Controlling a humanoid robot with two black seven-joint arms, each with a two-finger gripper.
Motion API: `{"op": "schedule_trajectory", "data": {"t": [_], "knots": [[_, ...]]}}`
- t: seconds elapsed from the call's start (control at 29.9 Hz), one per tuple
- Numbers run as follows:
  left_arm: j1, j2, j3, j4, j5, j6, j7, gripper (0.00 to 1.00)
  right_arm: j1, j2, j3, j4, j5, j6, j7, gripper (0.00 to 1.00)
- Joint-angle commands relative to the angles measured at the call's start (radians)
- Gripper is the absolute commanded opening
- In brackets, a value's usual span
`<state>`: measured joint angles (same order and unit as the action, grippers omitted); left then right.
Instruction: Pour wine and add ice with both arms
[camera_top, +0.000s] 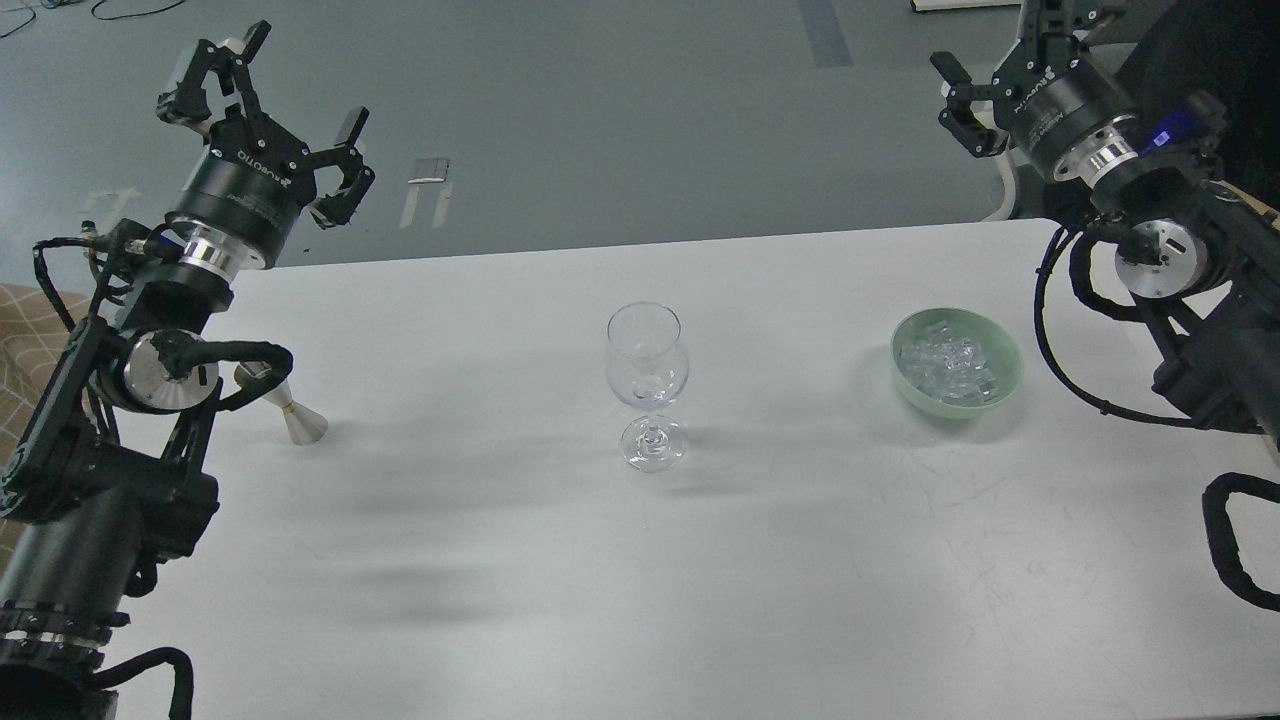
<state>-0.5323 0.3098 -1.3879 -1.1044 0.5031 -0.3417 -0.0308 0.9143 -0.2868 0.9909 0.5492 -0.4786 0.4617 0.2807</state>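
A clear stemmed wine glass (647, 385) stands upright near the middle of the white table (760, 560), and every other thing can be placed from it. Any wine in its bowl is too faint to make out.

To the right of the glass, well apart from it, sits a pale green round bowl (957, 363) holding a heap of small transparent ice cubes (948, 365). To the left of the glass, also well apart, a small silvery flared metal vessel (290, 410) shows partly behind the left arm's wrist; whether it lies on its side or leans cannot be told, and its contents are hidden.

The left gripper (265, 130) is raised above the table's far left corner, its black fingers spread wide with nothing between them. The right gripper (985, 100) is raised beyond the table's far right corner; the fingers that show stand apart and hold nothing, though part of the claw is cut off by the top edge.

The relation that counts for the coming move is one of sides. The ice lies below and toward the glass from the right gripper, so the right arm is judged the nearer one for it. The metal vessel lies almost straight beneath the left gripper, on the far side from the ice, so that arm suits the pouring. Neither step looks begun.
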Motion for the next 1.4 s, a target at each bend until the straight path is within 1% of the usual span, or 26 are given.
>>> {"op": "schedule_trajectory", "data": {"t": [0.0, 0.1, 0.17, 0.27, 0.4, 0.6, 0.67, 0.7, 0.74, 0.8, 0.94, 1.24, 1.37], "knots": [[0.002, -0.003, 0.0, 0.0, 0.0, 0.009, -0.006, 0.98, 0.0, 0.002, 0.0, 0.0, 0.0, 0.0, 0.0, 1.0], [0.002, -0.003, 0.003, 0.0, 0.0, 0.013, -0.008, 0.98, 0.002, 0.002, 0.0, 0.0, 0.0, 0.0, 0.0, 1.0], [0.002, -0.003, 0.001, 0.001, 0.0, 0.007, 0.0, 0.99, 0.002, 0.0, 0.0, 0.0, 0.0, 0.0, 0.0, 1.0], [0.003, -0.008, 0.0, 0.003, -0.006, -0.002, -0.014, 0.99, 0.002, 0.002, 0.0, 0.0, 0.0, 0.0, 0.0, 1.0], [0.002, -0.006, 0.001, 0.008, -0.015, -0.002, -0.012, 0.98, 0.002, 0.003, 0.0, 0.0, 0.0, 0.0, 0.0, 1.0], [0.002, -0.001, 0.016, 0.009, -0.017, -0.002, 0.008, 0.98, 0.005, 0.002, 0.0, 0.0, 0.0, 0.0, 0.0, 1.0], [0.002, -0.001, 0.018, 0.009, -0.02, -0.002, 0.029, 0.98, 0.005, 0.0, 0.0, 0.0, 0.0, 0.0, 0.0, 1.0], [0.002, -0.003, 0.016, 0.009, -0.029, -0.003, 0.057, 0.98, 0.005, 0.0, 0.0, -0.002, 0.0, 0.0, 0.002, 1.0], [0.002, -0.004, 0.016, 0.009, -0.034, -0.005, 0.069, 0.98, 0.005, 0.0, 0.0, -0.002, 0.0, 0.0, 0.002, 1.0], [0.003, -0.005, 0.018, 0.009, -0.041, -0.007, 0.08, 0.99, 0.005, -0.002, 0.0, -0.002, 0.0, 0.0, 0.0, 1.0], [0.002, -0.003, 0.018, 0.014, -0.041, -0.04, 0.075, 0.98, 0.005, -0.002, 0.002, 0.0, 0.0, 0.0, 0.002, 1.0], [0.003, -0.001, 0.001, 0.015, -0.041, -0.039, 0.063, 0.98, 0.006, 0.0, 0.002, 0.0, 0.0, 0.0, 0.002, 1.0], [0.003, -0.003, 0.003, 0.015, -0.041, -0.04, 0.065, 0.98, 0.006, -0.002, 0.0, 0.0, 0.0, 0.0, 0.002, 1.0]]}}
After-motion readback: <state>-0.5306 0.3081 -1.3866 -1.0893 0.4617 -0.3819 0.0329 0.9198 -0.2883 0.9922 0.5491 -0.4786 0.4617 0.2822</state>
